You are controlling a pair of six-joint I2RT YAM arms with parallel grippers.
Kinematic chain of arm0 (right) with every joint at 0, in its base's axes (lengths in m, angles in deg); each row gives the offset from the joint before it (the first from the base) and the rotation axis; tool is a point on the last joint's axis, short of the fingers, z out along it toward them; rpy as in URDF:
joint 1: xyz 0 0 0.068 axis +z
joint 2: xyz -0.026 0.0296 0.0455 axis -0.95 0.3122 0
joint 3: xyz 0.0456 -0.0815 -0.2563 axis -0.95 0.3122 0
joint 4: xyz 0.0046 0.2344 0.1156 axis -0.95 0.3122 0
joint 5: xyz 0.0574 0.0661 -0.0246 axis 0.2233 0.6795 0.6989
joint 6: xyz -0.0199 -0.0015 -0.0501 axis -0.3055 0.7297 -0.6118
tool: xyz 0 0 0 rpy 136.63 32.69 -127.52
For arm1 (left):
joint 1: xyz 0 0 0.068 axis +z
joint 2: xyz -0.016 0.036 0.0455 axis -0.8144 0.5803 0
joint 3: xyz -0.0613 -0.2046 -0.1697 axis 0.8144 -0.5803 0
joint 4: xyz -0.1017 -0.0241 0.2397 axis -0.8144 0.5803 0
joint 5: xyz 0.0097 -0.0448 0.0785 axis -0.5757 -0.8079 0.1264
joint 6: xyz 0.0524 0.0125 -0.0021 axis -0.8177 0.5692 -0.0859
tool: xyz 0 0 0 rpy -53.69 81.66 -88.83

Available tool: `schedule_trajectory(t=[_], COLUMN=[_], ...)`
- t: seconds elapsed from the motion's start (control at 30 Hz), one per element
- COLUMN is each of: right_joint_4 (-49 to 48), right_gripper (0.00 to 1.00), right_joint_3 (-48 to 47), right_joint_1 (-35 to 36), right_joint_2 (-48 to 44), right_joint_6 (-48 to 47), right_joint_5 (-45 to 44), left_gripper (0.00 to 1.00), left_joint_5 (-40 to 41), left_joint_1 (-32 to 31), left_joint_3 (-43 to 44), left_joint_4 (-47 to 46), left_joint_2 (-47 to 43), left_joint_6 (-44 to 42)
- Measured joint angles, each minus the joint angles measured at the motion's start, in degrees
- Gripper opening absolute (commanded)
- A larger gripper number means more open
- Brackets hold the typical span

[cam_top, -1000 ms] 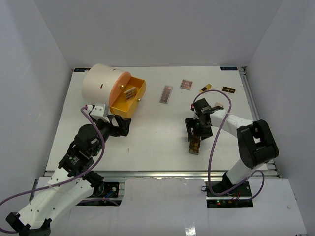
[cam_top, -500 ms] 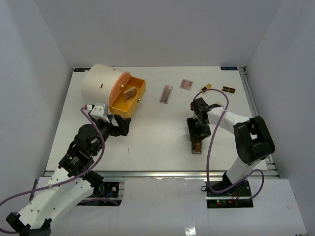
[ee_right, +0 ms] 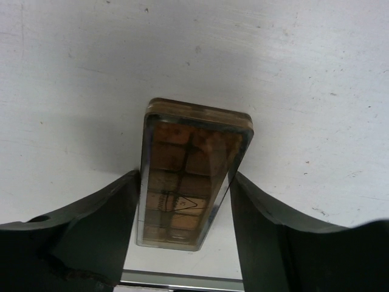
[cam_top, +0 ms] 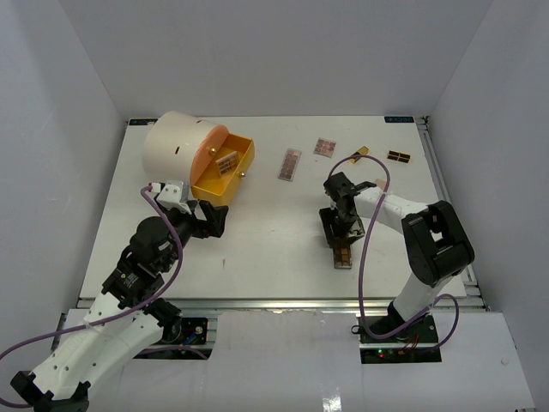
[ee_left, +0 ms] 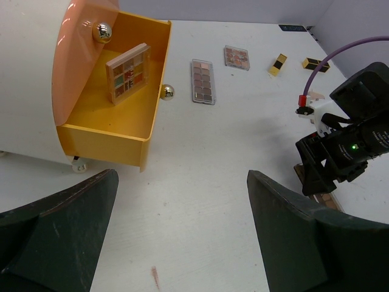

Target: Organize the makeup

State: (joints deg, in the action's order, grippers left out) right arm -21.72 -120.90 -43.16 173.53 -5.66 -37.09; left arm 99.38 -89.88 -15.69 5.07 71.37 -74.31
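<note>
Brown eyeshadow palette (ee_right: 193,143), flat on the tabletop (ee_right: 304,73) near its front edge, is pinched along both long sides by the right tool (ee_right: 184,179). Pickup is judged under way; lifting and carrying to the yellow drawer (ee_left: 103,141) is called for. The left tool (ee_left: 180,182) is held wide open, empty.

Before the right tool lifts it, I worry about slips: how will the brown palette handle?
The brown palette looks rigid, so it likely won't flex. Its glossy clear face may be slippery in the right tool. Flat and thin, it shouldn't roll.
</note>
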Motion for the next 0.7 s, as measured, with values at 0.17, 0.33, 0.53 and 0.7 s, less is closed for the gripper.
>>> schedule_trajectory(t=[0.17, 0.33, 0.53, 0.7], right_joint_4=[-0.1, -0.4, -0.4, 0.1], right_gripper=[0.39, 0.16, 0.08, 0.9], right_joint_3=[0.0, 0.0, -0.8, -5.0], right_joint_1=[0.0, 0.3, 0.5, 0.4], right_joint_2=[0.0, -0.3, -0.3, 0.7], right_joint_6=[-0.3, -1.6, -6.9, -15.6], right_joint_5=[-0.2, -0.1, 0.1, 7.1], left_gripper=[0.98, 0.98, 0.98, 0.98], left_joint_5=[0.0, 0.0, 0.0, 0.1], left_joint_1=[0.0, 0.0, 0.0, 0.0], left_joint_3=[0.0, 0.0, 0.0, -0.2], left_joint_4=[0.0, 0.0, 0.0, 0.0], left_joint_2=[0.0, -0.1, -0.1, -0.1], left_joint_6=[0.0, 0.0, 0.0, 0.0])
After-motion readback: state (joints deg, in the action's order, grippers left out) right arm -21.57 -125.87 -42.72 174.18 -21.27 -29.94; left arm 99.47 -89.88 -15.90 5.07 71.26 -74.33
